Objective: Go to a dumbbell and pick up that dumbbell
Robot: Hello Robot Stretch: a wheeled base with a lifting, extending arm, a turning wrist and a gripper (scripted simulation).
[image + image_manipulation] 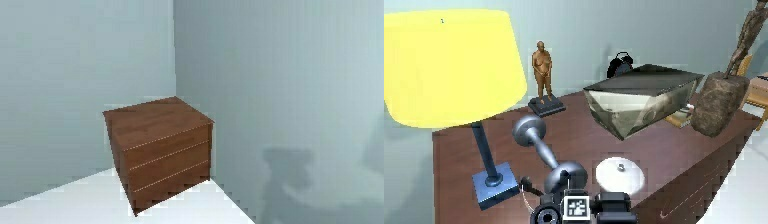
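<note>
Grey dumbbell (547, 152) lies on the dark wood table (674, 160), lower middle of the arm side view, right of the yellow lamp (449, 60). Gripper (536, 196) at the bottom edge by it; can't tell its state or whether it holds anything. Forward view: brown dresser (160, 150) in a corner.

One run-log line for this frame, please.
dumbbell: on table beside lamp | hand: by dumbbell, hold unclear | ahead: dresser in corner
</note>
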